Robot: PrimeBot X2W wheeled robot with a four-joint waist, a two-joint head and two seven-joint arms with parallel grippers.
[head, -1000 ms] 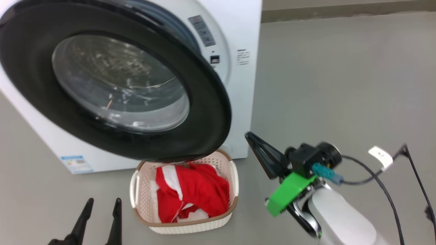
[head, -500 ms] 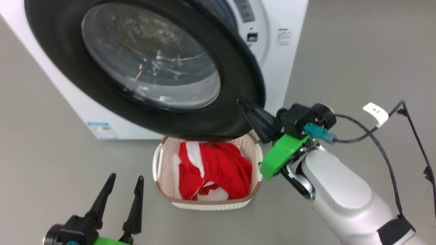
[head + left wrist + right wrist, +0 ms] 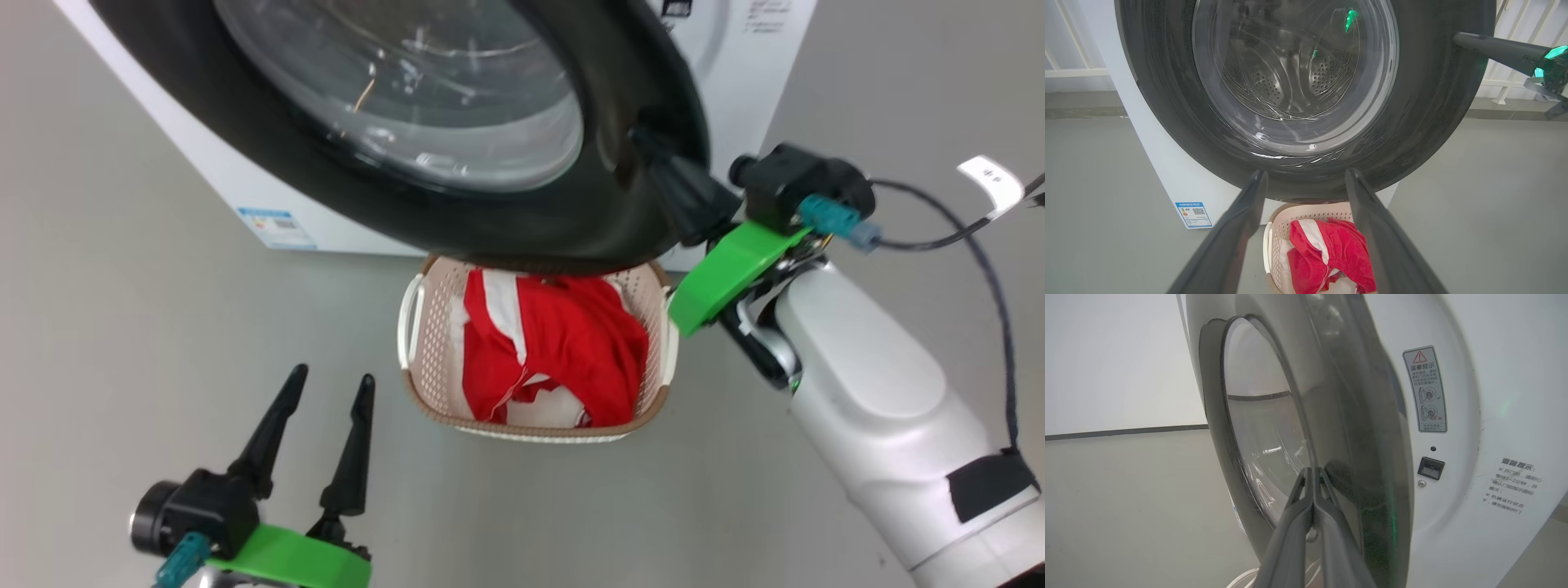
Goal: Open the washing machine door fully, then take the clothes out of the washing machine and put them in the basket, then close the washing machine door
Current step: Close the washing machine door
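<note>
The washing machine door (image 3: 629,106), a black rim around bulging glass, stands ajar from the white washing machine (image 3: 196,155). My right gripper (image 3: 642,137) is shut with nothing in it, and its tip rests against the outer face of the door's right rim; its own view shows my right gripper (image 3: 1312,470) on the door (image 3: 1355,416). The basket (image 3: 522,430) sits on the floor under the door with the red and white clothes (image 3: 571,343) in it. My left gripper (image 3: 333,377) is open, low and left of the basket. In its view, my left gripper (image 3: 1304,175) points at the door (image 3: 1433,102).
Grey floor lies all round. A blue label (image 3: 277,227) sits low on the machine's front. The door's latch slot (image 3: 1430,467) and a warning sticker (image 3: 1425,390) show on the white front panel. My right arm's black cable (image 3: 992,286) loops at the right.
My right gripper has moved sideways from beside the basket to the door's right rim and now touches it. The head camera has shifted, sliding the whole picture.
</note>
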